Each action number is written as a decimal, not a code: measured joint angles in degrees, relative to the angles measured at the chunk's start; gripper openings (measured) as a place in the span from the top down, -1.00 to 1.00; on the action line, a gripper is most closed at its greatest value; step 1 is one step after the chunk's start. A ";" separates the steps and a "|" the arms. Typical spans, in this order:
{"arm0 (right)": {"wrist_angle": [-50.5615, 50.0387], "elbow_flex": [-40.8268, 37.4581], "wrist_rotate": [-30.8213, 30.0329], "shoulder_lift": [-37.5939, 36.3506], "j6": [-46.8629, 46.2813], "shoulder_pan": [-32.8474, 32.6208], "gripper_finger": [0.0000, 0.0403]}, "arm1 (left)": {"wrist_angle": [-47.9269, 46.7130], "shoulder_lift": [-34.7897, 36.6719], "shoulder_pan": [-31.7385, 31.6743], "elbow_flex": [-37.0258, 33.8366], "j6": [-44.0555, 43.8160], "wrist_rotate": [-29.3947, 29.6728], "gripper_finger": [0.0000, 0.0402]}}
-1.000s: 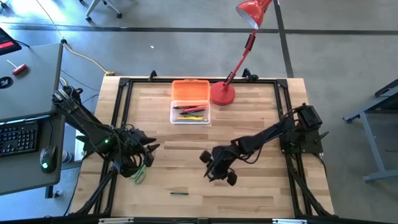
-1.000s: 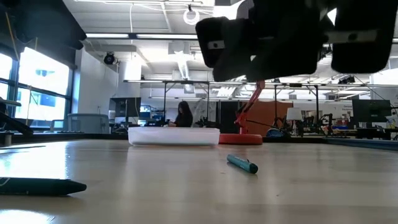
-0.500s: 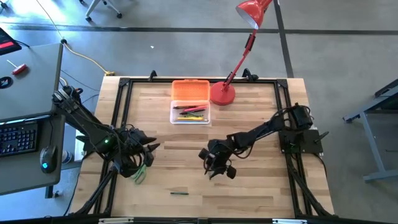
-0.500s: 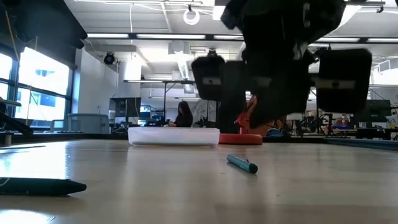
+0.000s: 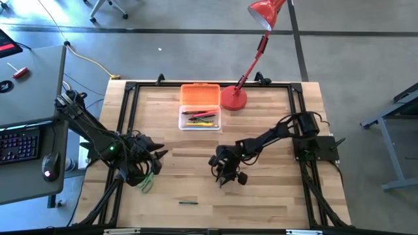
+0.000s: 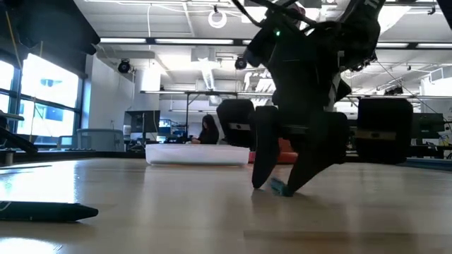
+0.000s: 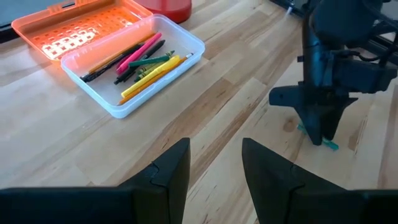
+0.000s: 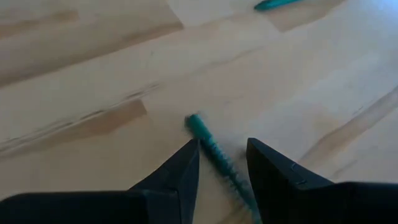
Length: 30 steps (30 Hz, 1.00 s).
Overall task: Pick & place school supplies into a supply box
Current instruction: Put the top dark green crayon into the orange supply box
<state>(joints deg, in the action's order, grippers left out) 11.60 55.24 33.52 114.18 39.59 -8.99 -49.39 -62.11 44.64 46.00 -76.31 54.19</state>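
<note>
Teal thin pen [image 8: 214, 151] flat on wooden tabletop [image 5: 261, 130], between open right jaws [image 6: 281, 185]; close squarely mid-barrel, avoid rolling; left jaws [image 7: 214, 163] open, waiting

Supply box [image 5: 200, 117]: clear base, orange lid [image 5: 200, 94] hinged open flat, at the desk's far edge; holds pink, yellow, green, black and orange pens [image 7: 142, 62]. Teal pen [image 8: 211, 149]: flat on the desk between my right end effector's [image 5: 226, 177] open fingers. Second green pen [image 5: 188, 202]: near the front edge.

Both arms matte black, jointed links with exposed black cable loops; left arm [image 5: 98, 137] shows a green LED; dark tapered fingers [image 8: 174, 177].
</note>
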 joint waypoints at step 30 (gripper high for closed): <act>9.18 1.18 -9.17 1.58 -10.57 0.56 0.98 | -0.12 0.00 0.00 0.00 0.00 0.13 0.12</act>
<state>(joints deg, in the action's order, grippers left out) 20.78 56.42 24.35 115.76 29.02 -8.43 -49.50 -62.11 44.64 46.00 -76.31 54.33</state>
